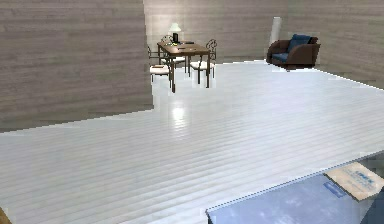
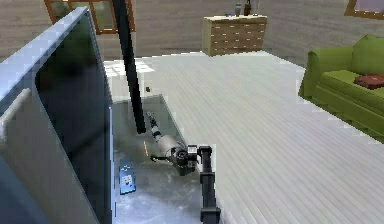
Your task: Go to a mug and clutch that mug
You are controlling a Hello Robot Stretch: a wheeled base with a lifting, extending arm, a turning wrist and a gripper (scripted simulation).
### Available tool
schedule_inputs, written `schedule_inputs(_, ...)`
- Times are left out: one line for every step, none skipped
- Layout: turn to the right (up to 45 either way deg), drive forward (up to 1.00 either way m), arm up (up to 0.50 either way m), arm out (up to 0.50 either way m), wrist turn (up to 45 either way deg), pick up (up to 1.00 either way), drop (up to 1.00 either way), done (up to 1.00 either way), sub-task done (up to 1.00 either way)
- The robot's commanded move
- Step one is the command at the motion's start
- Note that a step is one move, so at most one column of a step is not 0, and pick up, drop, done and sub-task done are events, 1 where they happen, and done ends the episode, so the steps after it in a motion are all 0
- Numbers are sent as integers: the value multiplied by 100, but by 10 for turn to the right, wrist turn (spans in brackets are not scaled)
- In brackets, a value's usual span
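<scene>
Forward view: things on the far tabletop (image 1: 185, 47) are too small to tell a mug among them, so its place is unsure; drive nearer before reaching. Arm side view: the gripper (image 2: 168, 153) shows against a grey stand (image 2: 150, 192); whether it holds anything cannot be told.

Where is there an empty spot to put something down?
The stand is crowded: TV, a blue thing and small bits near the gripper. Bare floor stretches between the stand and the sofa, and in the forward view between the table and the armchair.
</scene>
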Motion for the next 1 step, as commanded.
schedule_inputs(0,0,10,0,0,0,0,0,0)
